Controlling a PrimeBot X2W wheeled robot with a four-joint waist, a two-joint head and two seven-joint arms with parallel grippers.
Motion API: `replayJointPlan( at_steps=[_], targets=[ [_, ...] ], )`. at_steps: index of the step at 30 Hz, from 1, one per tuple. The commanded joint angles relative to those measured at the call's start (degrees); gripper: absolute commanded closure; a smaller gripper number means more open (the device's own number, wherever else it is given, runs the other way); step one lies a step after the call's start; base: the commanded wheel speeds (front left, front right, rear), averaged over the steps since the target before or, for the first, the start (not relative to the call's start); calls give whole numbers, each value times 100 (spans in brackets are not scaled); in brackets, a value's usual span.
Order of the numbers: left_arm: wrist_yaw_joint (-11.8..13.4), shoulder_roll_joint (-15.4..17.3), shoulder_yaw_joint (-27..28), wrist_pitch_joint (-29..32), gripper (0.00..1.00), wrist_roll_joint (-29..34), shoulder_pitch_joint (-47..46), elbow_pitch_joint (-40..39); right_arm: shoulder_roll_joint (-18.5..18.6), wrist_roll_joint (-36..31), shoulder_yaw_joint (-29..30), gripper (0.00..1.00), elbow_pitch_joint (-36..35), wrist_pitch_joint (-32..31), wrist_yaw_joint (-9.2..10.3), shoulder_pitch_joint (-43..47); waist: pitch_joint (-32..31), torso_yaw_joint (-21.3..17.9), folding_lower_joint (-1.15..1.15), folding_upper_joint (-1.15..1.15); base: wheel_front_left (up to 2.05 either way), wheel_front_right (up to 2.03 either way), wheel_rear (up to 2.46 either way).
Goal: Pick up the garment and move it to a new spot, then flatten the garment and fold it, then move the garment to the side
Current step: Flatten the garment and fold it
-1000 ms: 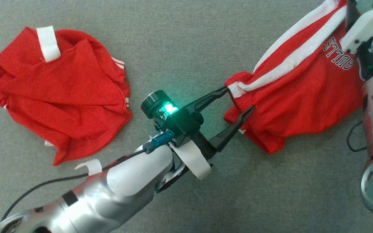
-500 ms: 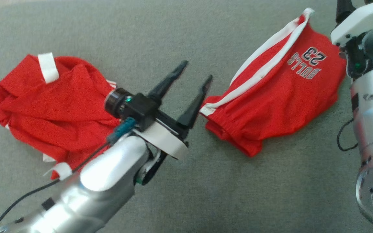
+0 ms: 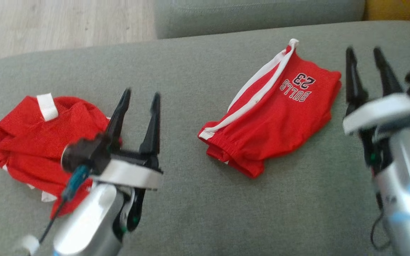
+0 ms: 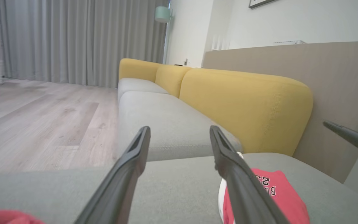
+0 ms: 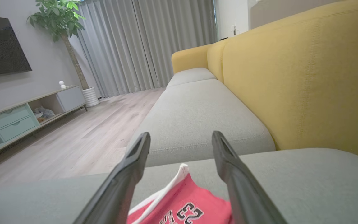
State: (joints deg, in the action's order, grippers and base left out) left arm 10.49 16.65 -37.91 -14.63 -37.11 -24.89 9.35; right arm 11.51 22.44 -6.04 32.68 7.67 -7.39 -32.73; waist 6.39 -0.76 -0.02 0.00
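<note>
Released the rumpled shorts (image 3: pixel 272 113) on the sofa (image 3: pixel 190 71) and pulled back left gripper (image 3: pixel 141 93) and right gripper (image 3: pixel 363 49), fingers spread and empty — likely still to flatten and fold them, with the sideways move after that.

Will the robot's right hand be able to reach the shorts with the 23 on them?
Probably yes. The right hand is open and empty, right beside the shorts, which lie on the cushion with nothing on top or in between.
</note>
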Motion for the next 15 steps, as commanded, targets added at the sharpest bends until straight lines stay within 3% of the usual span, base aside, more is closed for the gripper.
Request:
replayJointPlan(
  at_steps=[1,9,15],
  targets=[
    [-48,22,410,-36,0,108,2,-195,12,-77,-130,0,-357,121,-10,120,-91,-62,2,0,0,0,0],
    [-359,-512,1512,-36,0,758,1221,-300,-481,-619,214,0,-1300,380,-10,1796,-255,-111,2,0,0,0,0],
    [-759,-846,1909,-37,0,1199,1685,-146,-777,-857,473,0,-1666,417,-10,2468,-198,-141,2,0,0,0,0]
  ],
)
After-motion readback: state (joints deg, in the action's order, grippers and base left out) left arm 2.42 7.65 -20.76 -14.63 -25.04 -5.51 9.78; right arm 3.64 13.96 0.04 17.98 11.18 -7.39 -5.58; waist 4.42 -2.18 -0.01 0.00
